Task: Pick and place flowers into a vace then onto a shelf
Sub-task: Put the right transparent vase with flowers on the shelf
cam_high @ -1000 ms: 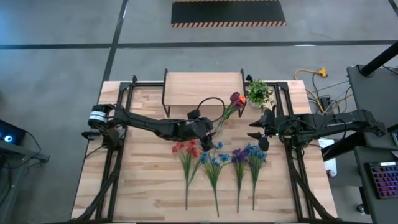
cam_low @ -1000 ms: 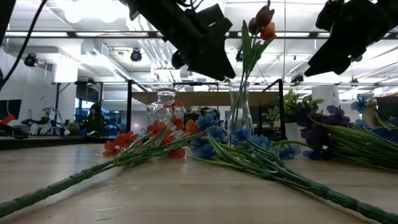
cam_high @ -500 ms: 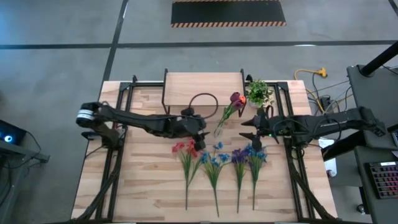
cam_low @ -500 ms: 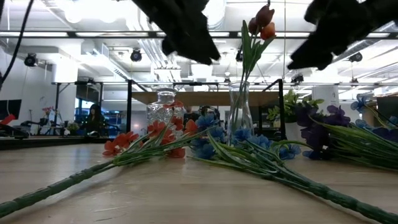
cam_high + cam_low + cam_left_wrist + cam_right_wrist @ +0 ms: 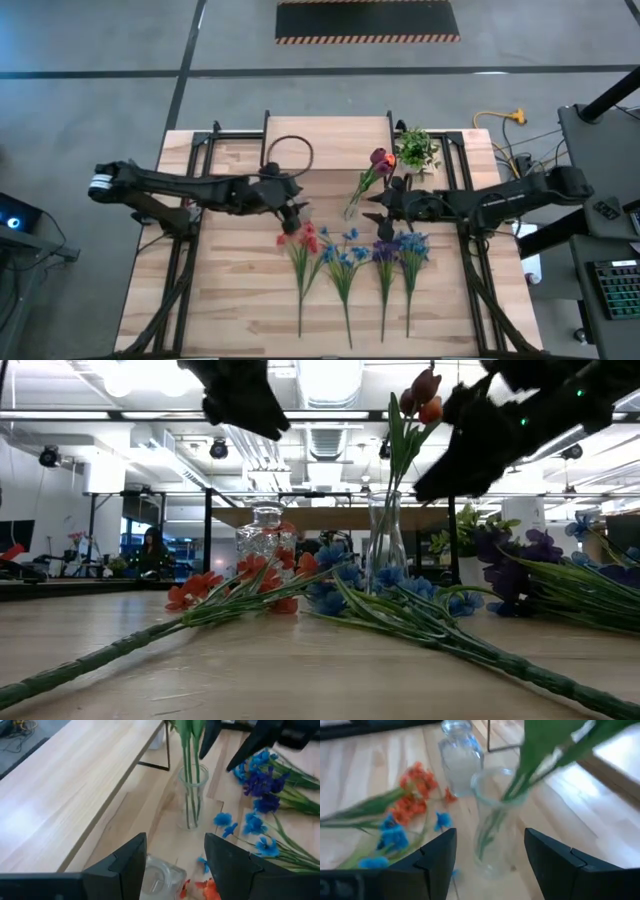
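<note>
The clear glass vase (image 5: 192, 795), holding the tulip flowers (image 5: 379, 158), stands on the counter (image 5: 230, 300) just near of the shelf (image 5: 325, 140). It likely handles as slippery and top-heavy; grip low on its body. The right gripper (image 5: 490, 850) faces it, jaws part open, empty; the left gripper (image 5: 175, 857) likewise. Its base is blurred.

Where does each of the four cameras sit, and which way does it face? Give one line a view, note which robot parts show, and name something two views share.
High: overhead, straight down; both arms, left gripper, right gripper.
Low: table height, level across flowers into the room; arms above.
Left wrist: on left arm, facing vase and shelf; own fingers.
Right wrist: on right arm, facing vase; own fingers.
Shared: all four show the vase.
</note>
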Robot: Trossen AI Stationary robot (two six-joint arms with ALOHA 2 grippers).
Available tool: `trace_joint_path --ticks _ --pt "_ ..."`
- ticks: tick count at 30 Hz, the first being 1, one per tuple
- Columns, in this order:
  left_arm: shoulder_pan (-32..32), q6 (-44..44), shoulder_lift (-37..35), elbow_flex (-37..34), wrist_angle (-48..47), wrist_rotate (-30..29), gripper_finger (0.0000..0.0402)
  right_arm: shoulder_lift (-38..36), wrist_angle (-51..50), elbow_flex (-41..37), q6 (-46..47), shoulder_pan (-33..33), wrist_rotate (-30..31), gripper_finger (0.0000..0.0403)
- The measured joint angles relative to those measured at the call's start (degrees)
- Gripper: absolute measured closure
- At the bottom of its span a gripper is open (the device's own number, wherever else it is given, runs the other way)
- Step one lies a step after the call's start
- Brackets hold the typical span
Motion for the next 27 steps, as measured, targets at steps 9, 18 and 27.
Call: trace_joint_path --ticks 9,18,27 --pt "-0.31 -3.91 -9.31 -5.79 0.43 -0.02 0.0218 9.25 9.69 0.03 3.91 -1.2 -0.08 0.0179" --pt "-0.3 -5.27 -14.53 -9.33 0.63 -0.12 0.0218 13.29 13.62 0.18 6.54 -1.22 3.04 0.0179" --pt "-0.27 -5.93 -14.94 -10.25 0.58 -0.12 0.0218 14.41 15.22 0.41 6.32 -1.47 4.88 0.0179"
